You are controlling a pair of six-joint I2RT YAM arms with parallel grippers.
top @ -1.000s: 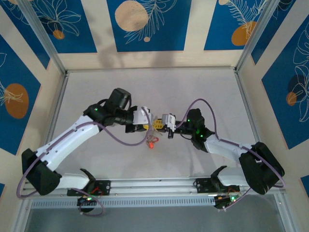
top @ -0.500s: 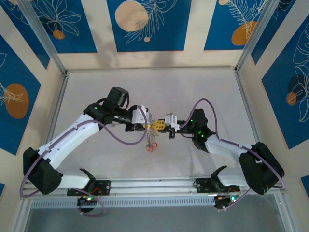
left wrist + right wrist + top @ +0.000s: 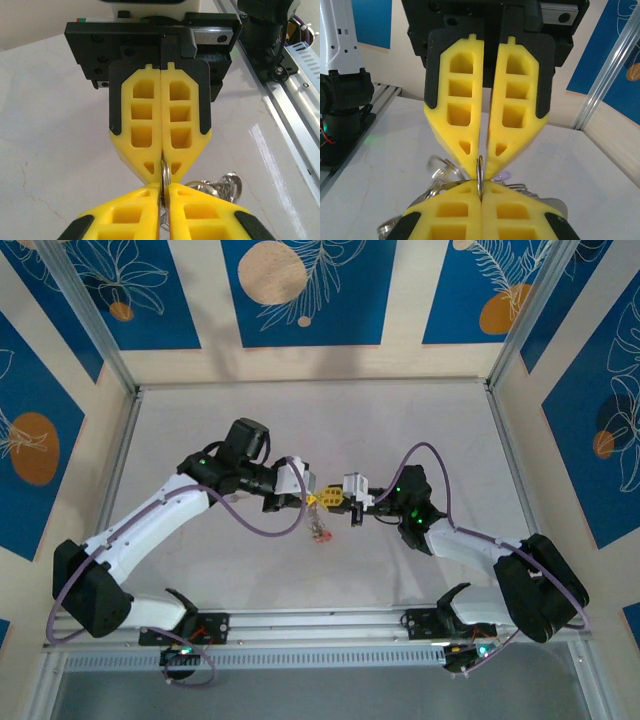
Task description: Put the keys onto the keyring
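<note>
Above the middle of the counter (image 3: 420, 420), tip to tip: left tool (image 3: 313, 499) and right tool (image 3: 334, 499), right clenched on the keyring (image 3: 323, 502), left still closing on it. From the top view, ring too small to make out betw. the yellow tips, just a speck of metal. Close by, on the side twd the arm bases: the keys (image 3: 320, 532), a tiny bunch w/ a red bit lowest, rest a silvery blur.

Left wrist view, much closer: keyring (image 3: 165, 175) as a thin bright metal loop, edge-on, left tool closing on it from below, gripped from above by right tool (image 3: 164, 167). Keys (image 3: 221, 186) off to the right as a silvery clump, colours unreadable, partly behind the near fingers.

Right wrist view, same pinch from the other side: keyring (image 3: 479, 179) edge-on betw. right tool (image 3: 481, 192) below and left tool (image 3: 480, 162) above. Adds a pale purple key head (image 3: 503, 176) just right of the ring, plus shiny metal loops (image 3: 440, 170) to the left. Lower part of bunch cut off by near fingers. No. of keys: cannot tell. Whether any is threaded on the ring: cannot tell.
</note>
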